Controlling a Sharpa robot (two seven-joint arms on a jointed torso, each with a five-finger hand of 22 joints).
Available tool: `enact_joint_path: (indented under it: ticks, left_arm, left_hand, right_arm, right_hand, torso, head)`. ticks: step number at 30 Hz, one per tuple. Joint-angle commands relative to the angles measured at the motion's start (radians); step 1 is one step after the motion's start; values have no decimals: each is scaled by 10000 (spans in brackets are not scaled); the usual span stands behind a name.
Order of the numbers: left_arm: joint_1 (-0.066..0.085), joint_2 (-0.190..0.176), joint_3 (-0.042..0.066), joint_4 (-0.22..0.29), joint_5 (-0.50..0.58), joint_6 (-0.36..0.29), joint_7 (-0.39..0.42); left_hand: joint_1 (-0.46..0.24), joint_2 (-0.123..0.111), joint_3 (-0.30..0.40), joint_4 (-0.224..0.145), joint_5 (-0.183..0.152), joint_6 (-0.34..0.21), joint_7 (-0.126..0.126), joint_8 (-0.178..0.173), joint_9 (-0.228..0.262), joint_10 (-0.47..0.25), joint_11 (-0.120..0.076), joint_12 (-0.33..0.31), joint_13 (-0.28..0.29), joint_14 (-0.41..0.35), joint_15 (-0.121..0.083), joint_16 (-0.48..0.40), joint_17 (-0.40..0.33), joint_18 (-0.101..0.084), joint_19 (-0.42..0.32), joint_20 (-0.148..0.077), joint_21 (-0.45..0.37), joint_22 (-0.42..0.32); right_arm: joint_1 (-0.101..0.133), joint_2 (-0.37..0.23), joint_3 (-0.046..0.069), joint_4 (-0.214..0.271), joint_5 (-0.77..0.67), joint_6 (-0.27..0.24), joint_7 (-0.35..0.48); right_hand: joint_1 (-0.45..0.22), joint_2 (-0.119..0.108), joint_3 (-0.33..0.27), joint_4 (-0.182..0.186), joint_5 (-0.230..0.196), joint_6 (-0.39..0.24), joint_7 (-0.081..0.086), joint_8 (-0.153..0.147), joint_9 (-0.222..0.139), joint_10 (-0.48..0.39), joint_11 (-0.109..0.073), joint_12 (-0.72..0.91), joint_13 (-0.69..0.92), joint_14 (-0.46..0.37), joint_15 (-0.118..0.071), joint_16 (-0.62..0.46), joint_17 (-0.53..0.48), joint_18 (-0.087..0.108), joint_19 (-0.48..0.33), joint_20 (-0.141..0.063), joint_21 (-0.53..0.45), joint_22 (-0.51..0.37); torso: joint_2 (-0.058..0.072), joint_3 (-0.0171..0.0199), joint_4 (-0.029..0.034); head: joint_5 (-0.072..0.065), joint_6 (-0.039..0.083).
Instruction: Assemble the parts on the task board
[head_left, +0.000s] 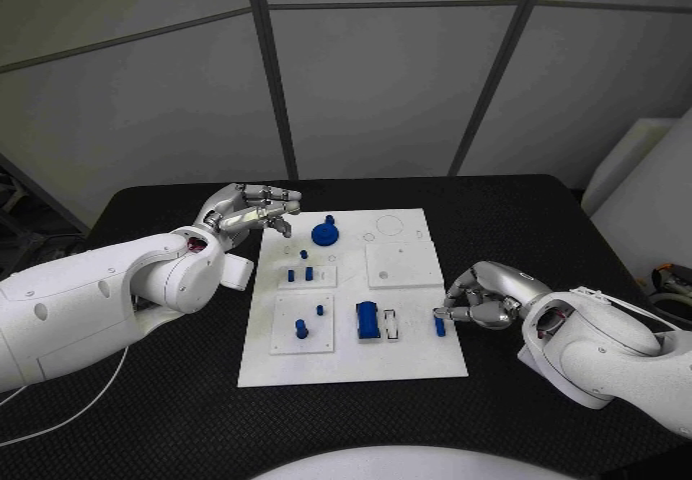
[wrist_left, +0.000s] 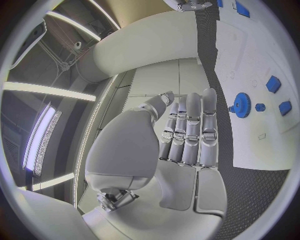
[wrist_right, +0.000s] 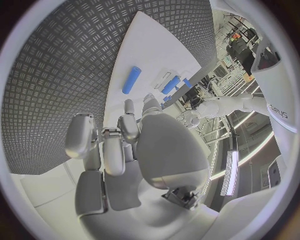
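Task board (head_left: 411, 355): white rectangular plate lying flat mid-table on the black table (head_left: 173, 400), long axis running away from the robot; raised square pads on it; faint circle outlines at its far right part.
Parts, all blue: gear-like disc with a knob (head_left: 326, 234) at the far left part of the board; small pegs (head_left: 300, 272) standing on the pad in front of it; one peg with a round base (head_left: 302, 328) on the near left pad; rectangular block (head_left: 368, 321) near the board's middle, beside a white slotted frame (head_left: 391, 323); short cylinder (head_left: 440, 325) lying at the board's right edge.
Left hand (head_left: 253, 211): over the board's far left corner, fingers straight and close together, holding nothing; disc just beside the fingertips.
Right hand (head_left: 483, 297): at the right edge, fingers curled, next to the cylinder; wrist view shows the cylinder (wrist_right: 131, 80) apart from the fingers (wrist_right: 106, 145); nothing gripped.
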Motion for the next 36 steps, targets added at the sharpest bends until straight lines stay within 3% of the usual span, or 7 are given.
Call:
enact_joint_path:
  ticks: [1,11,24,36]
  left_arm:
    - [3,6,6,6,8,109,11]
    - [-7,-10,6,15,8,121,6]
    - [-10,-29,6,27,8,124,7]
    - [-10,-63,6,47,8,116,6]
  left_hand:
    - [-17,110,-45,24,-7,-69,-12,-8,5,-76,8,36,14,-65,26,-21,-17,57,-56,26,-47,-11]
    - [-17,110,-45,24,-7,-69,-12,-8,5,-76,8,36,14,-65,26,-21,-17,57,-56,26,-47,-11]
    - [-17,110,-45,24,-7,-69,-12,-8,5,-76,8,36,14,-65,26,-21,-17,57,-56,26,-47,-11]
    - [-17,110,-45,24,-7,-69,-12,-8,5,-76,8,36,14,-65,26,-21,-17,57,-56,26,-47,-11]
  right_arm:
    - [5,32,1,-48,-589,263,-594]
    - [-6,375,-4,-347,-856,837,-921]
    - [-32,731,-11,-627,-999,1406,-1021]
    - [-143,996,-15,-786,-1538,2141,-1069]
  right_hand:
    - [-159,-49,-97,-11,62,116,0,-38,35,-2,-34,-33,48,842,-97,-42,1719,-68,32,-45,-53,-16]
    - [-451,-181,-362,-18,394,155,-19,-68,153,-24,-49,-111,13,836,-114,-63,1689,-61,13,-66,-99,-53]
    - [-474,-232,-432,-30,395,162,-24,-69,184,-28,-51,-118,13,828,-115,-82,1656,-54,-10,-67,-129,-85]
    - [13,-274,-433,-233,342,193,-56,-41,320,-49,-83,-138,24,823,-142,-99,1637,-48,-27,-88,-169,-112]
  torso:
    - [0,-13,25]
    - [0,-11,24]
    - [-9,-14,9]
    - [-9,-16,24]
  head:
    - [-28,-18]
    - [-31,-84]
    - [-5,-118]
    - [9,-146]
